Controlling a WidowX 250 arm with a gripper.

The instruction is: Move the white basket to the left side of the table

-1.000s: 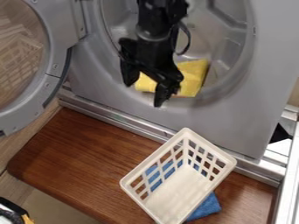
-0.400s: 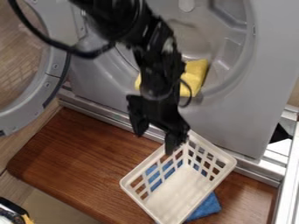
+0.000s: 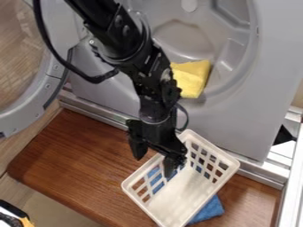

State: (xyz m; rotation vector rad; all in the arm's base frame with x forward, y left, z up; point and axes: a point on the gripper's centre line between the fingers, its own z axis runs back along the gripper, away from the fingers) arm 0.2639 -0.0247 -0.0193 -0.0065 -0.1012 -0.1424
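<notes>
My gripper (image 3: 154, 165) hangs over the upper left long wall of the white basket, its two fingers spread apart. One finger is outside the basket, above the wood; the other is over the basket's inside, near that wall. The white basket (image 3: 188, 195) stands upright and slanted on the right part of the brown wooden table (image 3: 71, 159). Whether the gripper touches the basket's rim, I cannot tell.
A blue cloth (image 3: 208, 210) lies under and beside the basket's lower right side. Behind the table is a grey dryer front with a yellow cloth (image 3: 190, 79) in its round opening. The open round door (image 3: 44, 95) stands at the left.
The gripper has come down from in front of the dryer opening to the basket's upper left wall. The basket and both cloths have kept their places.
</notes>
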